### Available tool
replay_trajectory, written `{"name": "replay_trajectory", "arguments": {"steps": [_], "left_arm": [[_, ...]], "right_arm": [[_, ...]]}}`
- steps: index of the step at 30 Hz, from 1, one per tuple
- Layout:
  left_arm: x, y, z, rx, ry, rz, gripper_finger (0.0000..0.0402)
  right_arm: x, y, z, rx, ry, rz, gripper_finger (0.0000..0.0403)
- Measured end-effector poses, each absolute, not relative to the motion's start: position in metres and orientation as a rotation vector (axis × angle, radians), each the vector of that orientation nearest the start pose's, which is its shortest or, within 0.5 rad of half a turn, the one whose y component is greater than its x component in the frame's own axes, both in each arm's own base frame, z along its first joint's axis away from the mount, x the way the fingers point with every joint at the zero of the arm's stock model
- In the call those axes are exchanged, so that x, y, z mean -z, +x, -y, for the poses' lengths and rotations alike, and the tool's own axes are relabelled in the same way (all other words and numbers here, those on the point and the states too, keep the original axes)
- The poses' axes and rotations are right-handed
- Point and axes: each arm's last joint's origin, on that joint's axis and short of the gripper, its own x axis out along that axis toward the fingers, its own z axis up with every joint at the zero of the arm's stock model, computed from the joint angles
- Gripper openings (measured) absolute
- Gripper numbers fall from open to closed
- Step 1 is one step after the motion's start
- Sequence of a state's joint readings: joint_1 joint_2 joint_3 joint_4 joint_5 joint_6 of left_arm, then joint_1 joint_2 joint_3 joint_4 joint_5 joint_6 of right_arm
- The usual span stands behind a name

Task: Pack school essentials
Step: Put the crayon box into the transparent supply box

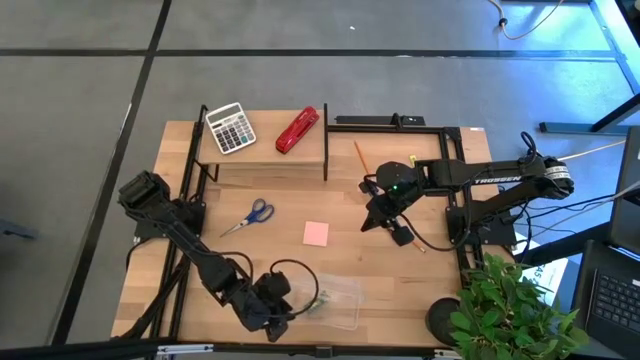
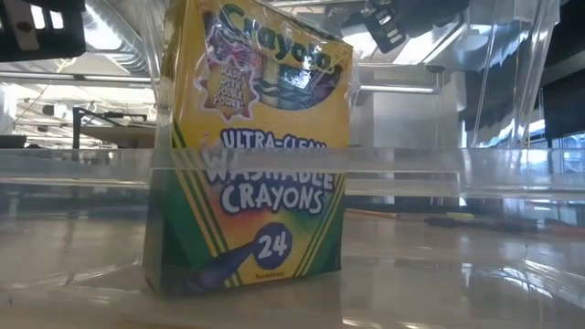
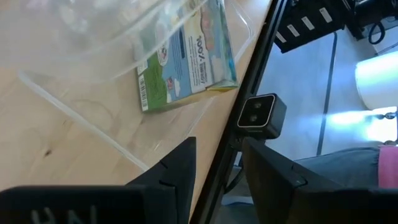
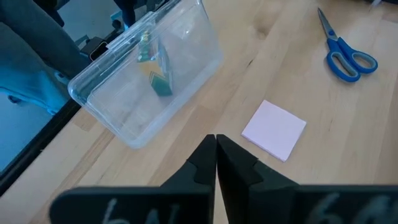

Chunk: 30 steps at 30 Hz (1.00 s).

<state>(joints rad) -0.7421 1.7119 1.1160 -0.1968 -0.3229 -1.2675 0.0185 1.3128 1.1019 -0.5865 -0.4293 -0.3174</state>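
A yellow-green crayon box [image 2: 247, 155] stands on its end inside a clear plastic container [image 1: 333, 301] near the table's front edge; it also shows in my left wrist view [image 3: 186, 59]. My left gripper [image 1: 288, 312] hovers at the container's left side, open, with nothing between its fingers [image 3: 217, 177]. Blue-handled scissors [image 1: 250, 215], a pink sticky-note pad [image 1: 316, 233] and an orange pencil [image 1: 358, 153] lie flat on the table. My right gripper [image 1: 372, 222] hangs shut [image 4: 216, 155] above the table, right of the pad.
A white-grey calculator [image 1: 230, 128] and a red stapler [image 1: 297, 130] sit on a low shelf at the back. A small dark thing [image 1: 402, 235] lies under the right arm. A potted plant [image 1: 510, 310] stands at the front right corner. A small camera [image 3: 261, 115] sits at the table's edge.
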Motion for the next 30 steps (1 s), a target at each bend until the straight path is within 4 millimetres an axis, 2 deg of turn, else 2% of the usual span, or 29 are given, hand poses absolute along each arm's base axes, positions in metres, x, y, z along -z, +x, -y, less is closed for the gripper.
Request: {"name": "replay_trajectory", "arguments": {"steps": [8,12,17,22,26,30], "left_arm": [[-0.225,0.263,0.23,-0.08,-0.771,-0.805,0.0124],[-0.233,0.258,0.225,-0.09,-0.759,-0.814,0.0124],[-0.243,0.251,0.218,-0.114,-0.721,-0.793,0.0124],[-0.252,0.244,0.21,-0.133,-0.643,-0.77,0.0124],[-0.256,0.242,0.205,-0.146,-0.574,-0.742,0.0124],[-0.255,0.242,0.201,-0.157,-0.501,-0.741,0.0124]], "right_arm": [[-0.304,0.271,-0.028,-0.66,-0.14,-0.656,0.0016],[-0.327,0.274,-0.036,-0.584,-0.237,-0.598,0.0016],[-0.362,0.275,-0.037,-0.515,-0.283,-0.513,0.0016],[-0.384,0.269,-0.035,-0.478,-0.301,-0.525,0.0016],[-0.389,0.265,-0.034,-0.434,-0.262,-0.588,0.0016],[-0.381,0.271,-0.038,-0.449,-0.252,-0.639,0.0016]]}}
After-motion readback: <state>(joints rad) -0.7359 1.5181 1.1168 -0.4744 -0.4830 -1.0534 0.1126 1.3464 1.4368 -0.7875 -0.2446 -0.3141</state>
